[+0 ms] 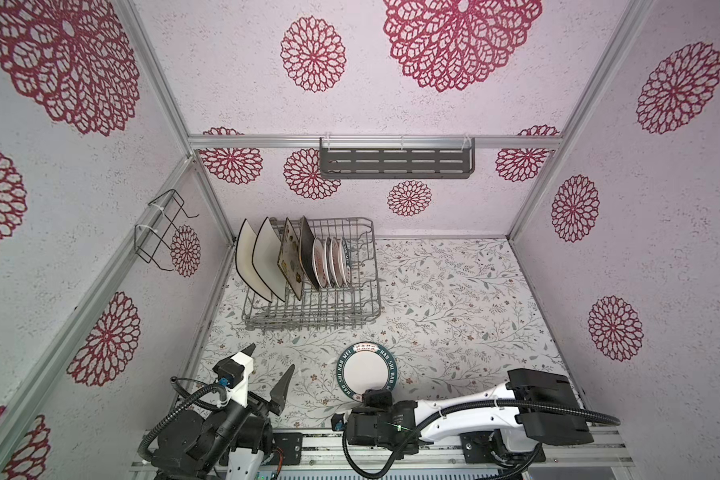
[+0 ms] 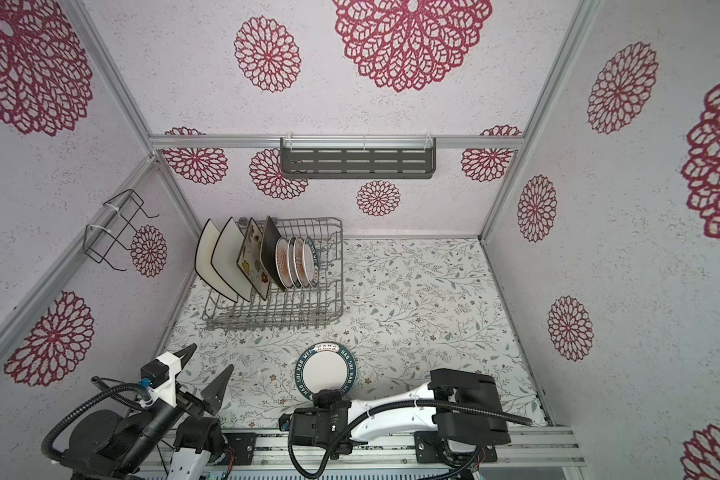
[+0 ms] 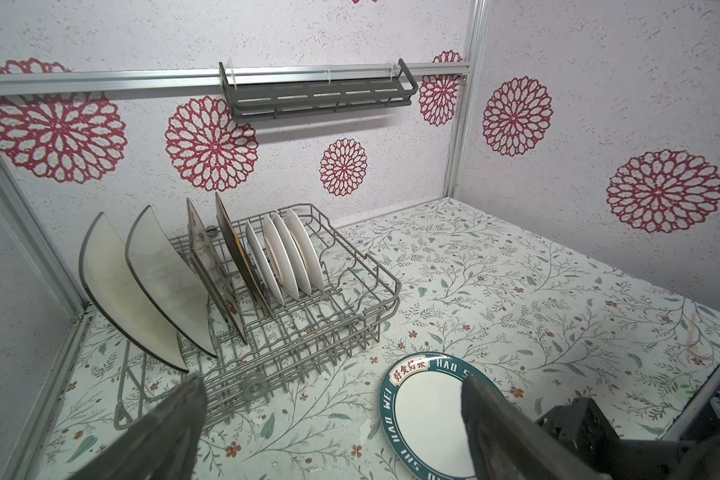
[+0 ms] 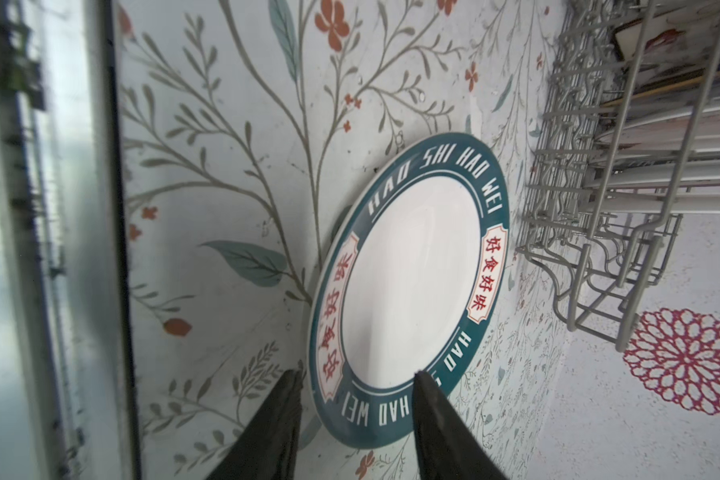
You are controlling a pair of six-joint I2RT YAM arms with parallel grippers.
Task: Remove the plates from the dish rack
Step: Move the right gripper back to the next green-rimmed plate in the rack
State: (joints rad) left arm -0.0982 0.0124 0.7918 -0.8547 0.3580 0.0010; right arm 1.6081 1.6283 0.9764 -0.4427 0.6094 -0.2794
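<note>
The grey wire dish rack stands at the back left. Upright in it are two white square plates, a flowered one, a dark brown one and several small round plates. A round teal-rimmed plate lies flat on the table near the front. My right gripper is open, its fingers straddling that plate's near rim without pinching it. My left gripper hangs wide open and empty at the front left.
A dark grey slotted shelf hangs on the back wall. A black wire bracket is fixed to the left wall. The floral tabletop stretches right of the rack. An aluminium rail runs along the front edge.
</note>
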